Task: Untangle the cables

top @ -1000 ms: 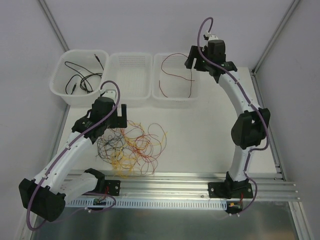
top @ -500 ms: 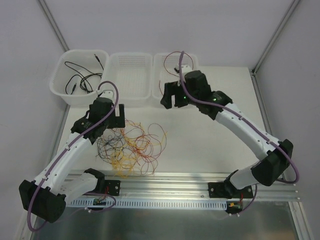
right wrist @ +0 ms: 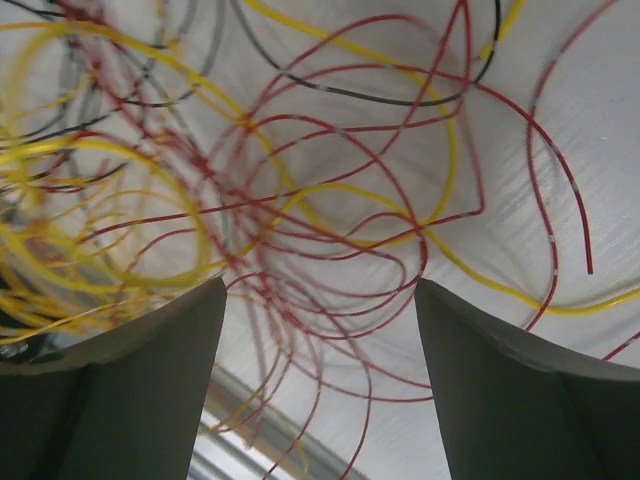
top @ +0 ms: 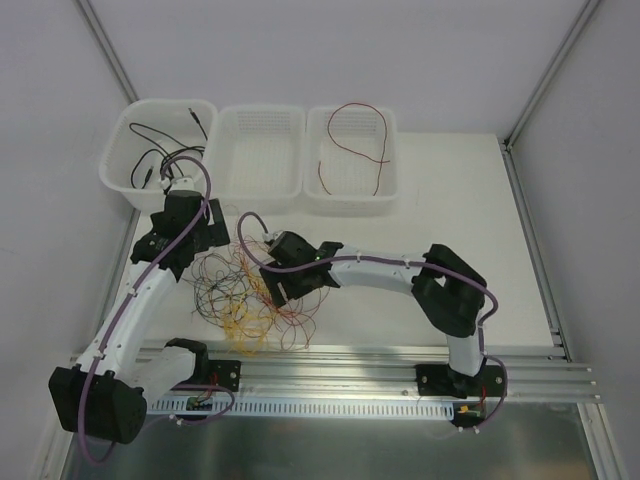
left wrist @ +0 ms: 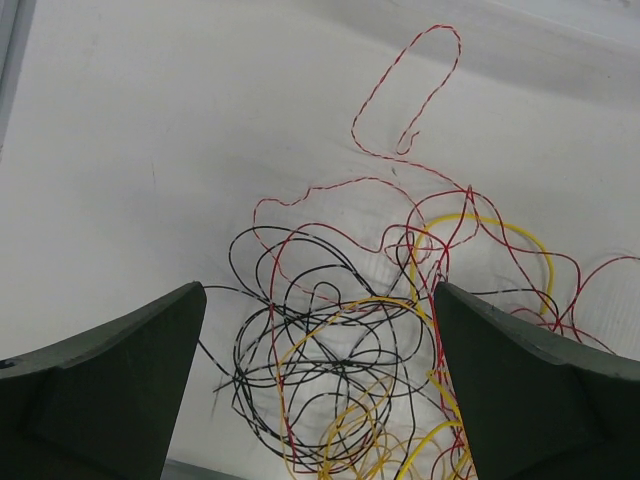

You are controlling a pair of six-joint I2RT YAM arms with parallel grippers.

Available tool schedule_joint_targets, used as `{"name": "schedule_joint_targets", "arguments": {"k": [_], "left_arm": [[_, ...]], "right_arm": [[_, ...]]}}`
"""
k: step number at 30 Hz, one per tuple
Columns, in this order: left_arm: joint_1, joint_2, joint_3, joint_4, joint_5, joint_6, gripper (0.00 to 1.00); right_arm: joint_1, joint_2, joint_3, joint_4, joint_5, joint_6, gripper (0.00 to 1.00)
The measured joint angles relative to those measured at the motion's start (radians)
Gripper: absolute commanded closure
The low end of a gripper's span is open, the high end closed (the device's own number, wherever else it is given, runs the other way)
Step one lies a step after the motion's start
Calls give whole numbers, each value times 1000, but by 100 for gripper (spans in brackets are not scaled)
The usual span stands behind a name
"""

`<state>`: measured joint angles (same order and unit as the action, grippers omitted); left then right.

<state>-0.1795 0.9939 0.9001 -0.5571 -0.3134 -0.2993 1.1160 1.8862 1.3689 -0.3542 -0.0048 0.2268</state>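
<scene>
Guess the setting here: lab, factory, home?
Likely a robotics lab test cell: white enclosure walls, an aluminium mounting rail, and three white sorting bins behind tangled cables.

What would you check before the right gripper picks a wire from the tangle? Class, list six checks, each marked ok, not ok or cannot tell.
1. Right gripper open: ok.
2. Left gripper open: ok.
3. Right gripper over the tangle: ok, red and yellow loops fill its wrist view.
4. One wire alone between the right fingers: not ok, several red loops cross there.
5. Chosen wire free of knots: cannot tell, the loops overlap and the right wrist view is blurred.
6. Grippers apart from each other: ok in the top view.
</scene>
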Motion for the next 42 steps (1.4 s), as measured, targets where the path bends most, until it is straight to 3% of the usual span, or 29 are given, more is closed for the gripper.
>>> {"name": "schedule_joint_targets", "arguments": {"k": [3, 4, 6, 7, 10, 17, 23, 26, 27, 30, 31, 36, 42], "left_arm": [[5, 9, 0, 0, 10, -1, 1], [5, 12, 0, 0, 16, -1, 1], [5, 18, 0, 0, 25, -1, 1], [5, 20, 0, 0, 30, -1, 1], [5, 23, 0, 2, 64, 0, 1], [5, 76, 0, 17, 206, 4, 1], [5, 146, 0, 27, 373, 9, 1], [2, 165, 0, 29, 457, 18, 1], [-3, 166, 0, 30, 477, 21, 1], [-60, 165, 0, 43, 517, 31, 1], [-92, 165, 0, 48, 522, 33, 1], [-261, 155, 0, 55, 503, 1, 3], [-426, 189, 43, 46, 375, -122, 15]], "right_arm": [[-2, 81, 0, 6, 31, 15, 36], [-5, 91, -4, 6, 46, 19, 50], [-9, 83, -14, 6, 86, 26, 63], [-13, 72, -27, 13, 105, 30, 80], [-47, 8, -117, 7, 160, 47, 99], [-263, -224, -327, -66, 275, 58, 99], [-325, -367, -373, -166, 367, 45, 96], [-330, -402, -377, -200, 388, 39, 86], [-334, -413, -377, -214, 393, 35, 71], [-344, -435, -376, -254, 417, 30, 46], [-346, -441, -376, -266, 423, 24, 43], [-347, -508, -376, -305, 420, -6, 38], [-347, -660, -376, -295, 363, -26, 37]]}}
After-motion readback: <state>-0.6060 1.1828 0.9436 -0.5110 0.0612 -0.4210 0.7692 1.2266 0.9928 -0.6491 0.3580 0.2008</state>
